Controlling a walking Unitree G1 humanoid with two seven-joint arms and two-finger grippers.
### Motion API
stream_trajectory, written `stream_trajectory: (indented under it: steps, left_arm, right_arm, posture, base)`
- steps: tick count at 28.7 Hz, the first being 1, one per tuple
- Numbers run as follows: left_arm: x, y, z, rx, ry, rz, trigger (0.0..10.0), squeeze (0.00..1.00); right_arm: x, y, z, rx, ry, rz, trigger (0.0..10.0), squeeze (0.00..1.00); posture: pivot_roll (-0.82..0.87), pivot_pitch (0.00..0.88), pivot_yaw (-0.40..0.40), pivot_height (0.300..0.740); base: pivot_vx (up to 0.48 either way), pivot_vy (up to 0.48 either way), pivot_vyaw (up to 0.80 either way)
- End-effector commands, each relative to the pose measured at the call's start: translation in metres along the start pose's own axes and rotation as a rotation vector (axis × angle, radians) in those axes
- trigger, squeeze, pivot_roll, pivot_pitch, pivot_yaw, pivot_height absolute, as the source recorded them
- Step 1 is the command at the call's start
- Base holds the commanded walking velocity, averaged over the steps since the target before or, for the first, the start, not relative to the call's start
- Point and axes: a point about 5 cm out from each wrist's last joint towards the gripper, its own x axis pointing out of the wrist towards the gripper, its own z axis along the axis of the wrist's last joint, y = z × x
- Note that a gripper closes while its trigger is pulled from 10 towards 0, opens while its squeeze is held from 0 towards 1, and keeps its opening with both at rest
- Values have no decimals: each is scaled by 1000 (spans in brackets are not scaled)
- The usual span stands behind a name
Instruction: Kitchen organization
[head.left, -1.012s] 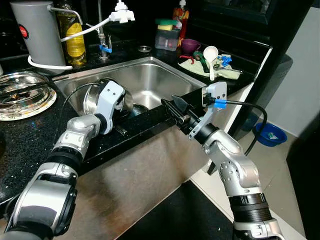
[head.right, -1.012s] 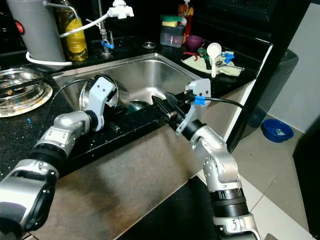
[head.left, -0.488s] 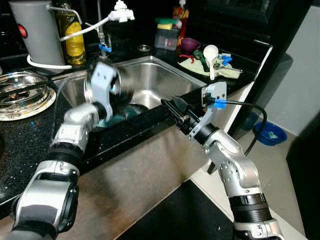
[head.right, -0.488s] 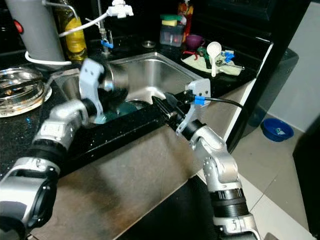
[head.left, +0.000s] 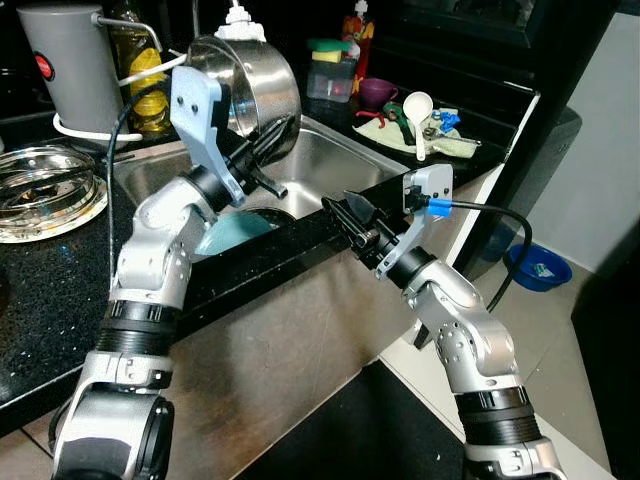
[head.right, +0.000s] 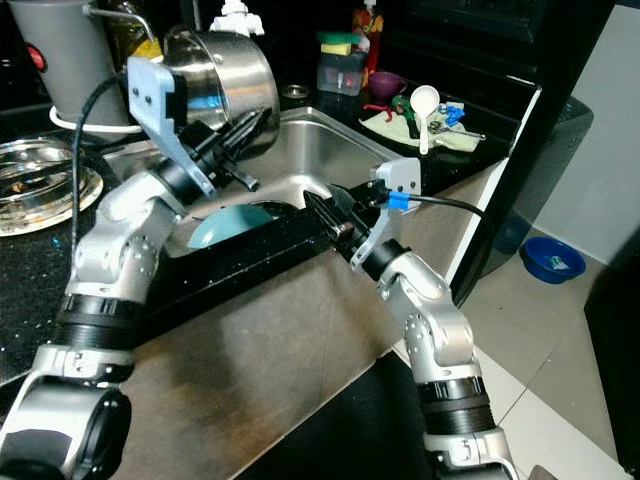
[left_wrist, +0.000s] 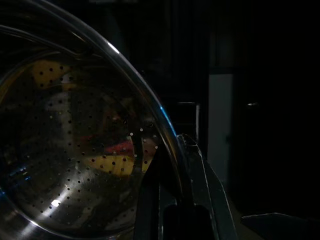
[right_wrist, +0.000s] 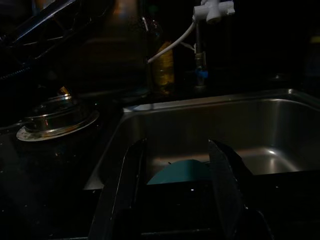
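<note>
Lifted clear of the stainless-steel sink basin (head.left: 330, 165), where it sat low against the near wall a second ago, the round perforated steel colander bowl (head.left: 250, 85) now hangs tilted above the basin's back-left corner, in front of the white-headed tap (head.left: 238, 15). Its rim is pinched between the black fingers of the left gripper (head.left: 268, 140), and the left wrist view confirms the clench: one finger (left_wrist: 205, 200) lies outside the rim and the other inside. With the bowl gone, a teal plate (head.left: 235, 232) shows on the sink floor by the near wall. On the black speckled counter (head.left: 50, 290), to the robot's left, lies a shiny steel lidded dish (head.left: 45, 190), and behind it stand a tall grey cylindrical appliance (head.left: 70, 65) and a yellow oil bottle (head.left: 150, 85). The right gripper (head.left: 345, 215) hovers over the sink's front edge with its fingers spread and empty, pointed at the basin. The step in hand looks like carrying the colander out of the sink toward a resting place. The next move probably calls for swinging it left over the counter while keeping the pinch firm, since a rim grip on a tilted bowl could slip, then setting it down clear of the steel dish.
</note>
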Motion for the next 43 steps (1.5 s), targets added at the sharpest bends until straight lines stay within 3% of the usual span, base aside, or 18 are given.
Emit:
stream_trajectory:
  steps: [1,9,26,33,37,40,43]
  left_arm:
    - [0,-9,-4,-27,6,-20,10000,0]
    - [-7,-23,-13,-77,33,-27,10000,0]
    - [-11,-31,-12,-93,58,-28,10000,0]
    - [-13,-34,-27,-23,189,-75,10000,0]
    - [-16,-23,-50,147,379,-93,10000,0]
    - [-18,-19,-58,179,437,-89,10000,0]
    - [-31,-3,-84,177,617,-47,10000,0]
  right_arm:
    - [1,-3,3,-3,-18,-18,10000,0]
    - [2,-4,6,9,-43,-31,10000,0]
    - [4,-5,7,8,-55,-35,10000,0]
    - [5,-6,7,7,-53,-37,10000,0]
    - [5,-6,7,1,-48,-37,10000,0]
    - [5,-6,7,-1,-47,-37,10000,0]
    - [4,-6,7,-5,-44,-37,10000,0]
  posture:
    - [54,0,-57,740]
    - [56,0,-54,740]
    - [58,0,-58,740]
    - [57,0,-59,740]
    - [51,0,-57,740]
    - [48,0,-56,740]
    - [46,0,-55,740]
  base:
    - [266,0,0]
    - [296,0,0]
    - [331,0,0]
    - [0,0,0]
    - [0,0,0]
    - [0,0,0]
    - [0,0,0]
